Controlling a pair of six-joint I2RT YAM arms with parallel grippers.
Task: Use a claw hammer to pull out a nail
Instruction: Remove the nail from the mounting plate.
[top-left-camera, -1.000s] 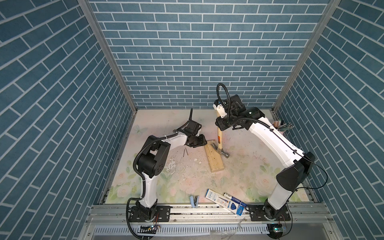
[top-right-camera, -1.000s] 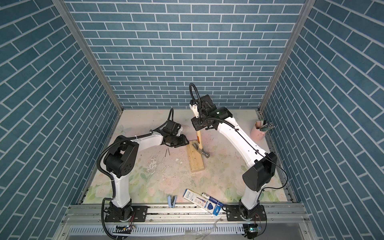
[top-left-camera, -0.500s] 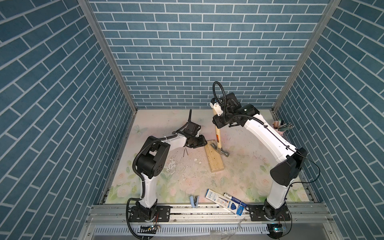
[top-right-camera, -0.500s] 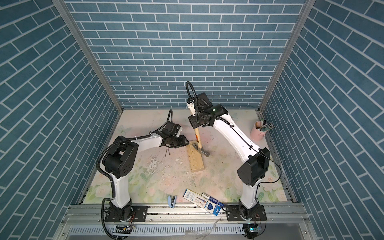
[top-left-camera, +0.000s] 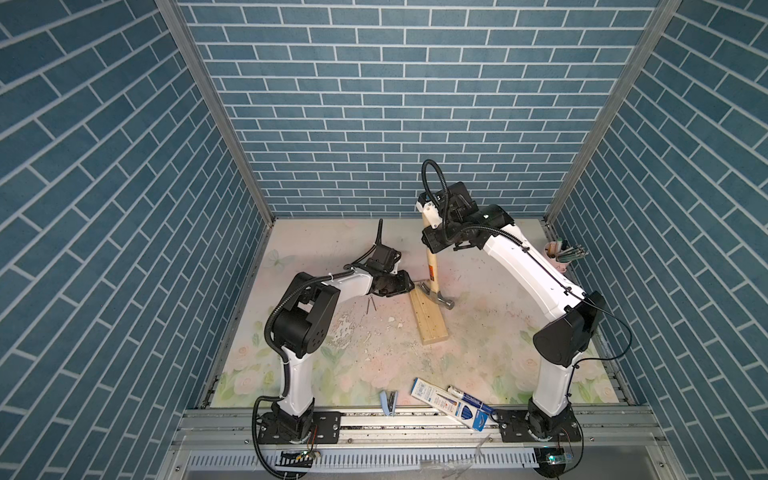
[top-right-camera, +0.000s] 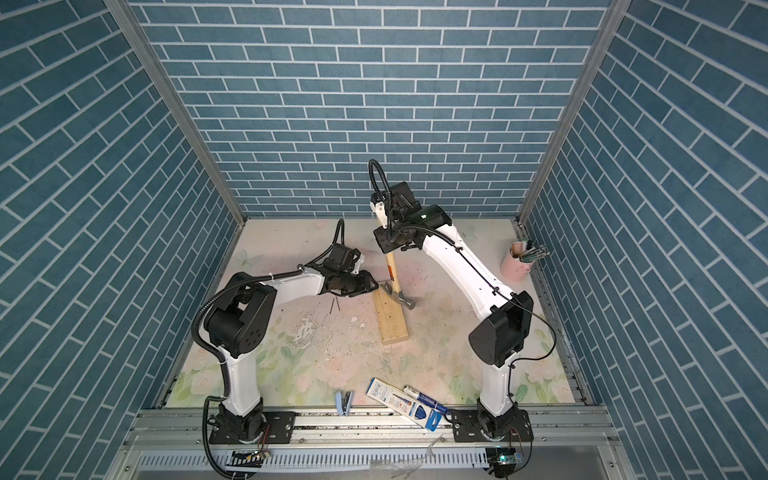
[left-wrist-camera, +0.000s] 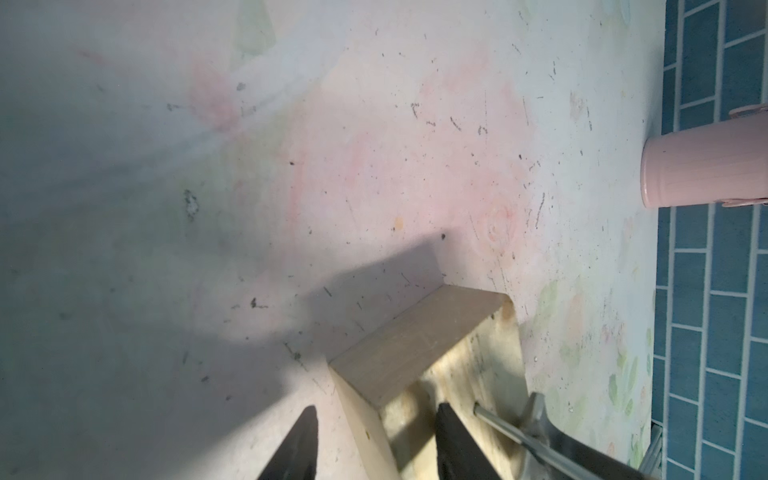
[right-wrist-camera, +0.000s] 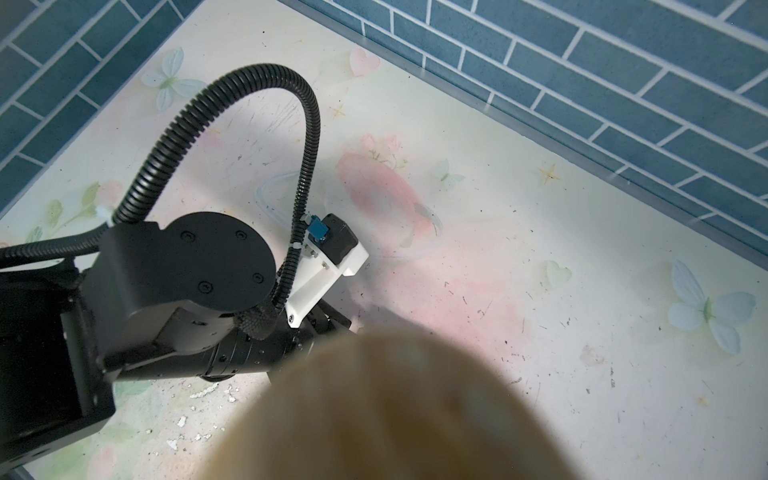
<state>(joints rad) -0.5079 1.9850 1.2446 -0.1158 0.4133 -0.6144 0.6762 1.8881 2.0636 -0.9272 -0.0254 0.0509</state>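
The right fingers (top-left-camera: 429, 244) are shut tight on the top of the hammer (top-left-camera: 432, 272), so its smooth, pale wooden handle stands up like a lever. Below them, its curved grey steel head sits on the rough wood block (top-left-camera: 430, 318). The left fingers (left-wrist-camera: 299, 444) stand apart around the block's square end, probably to stop it sliding on the table (top-left-camera: 478, 332).

My left arm (top-left-camera: 351, 286) and right arm (top-left-camera: 521, 266) wear white shells, black joints, ribbed black conduit (right-wrist-camera: 232, 95) and a white camera bracket (right-wrist-camera: 328, 274).
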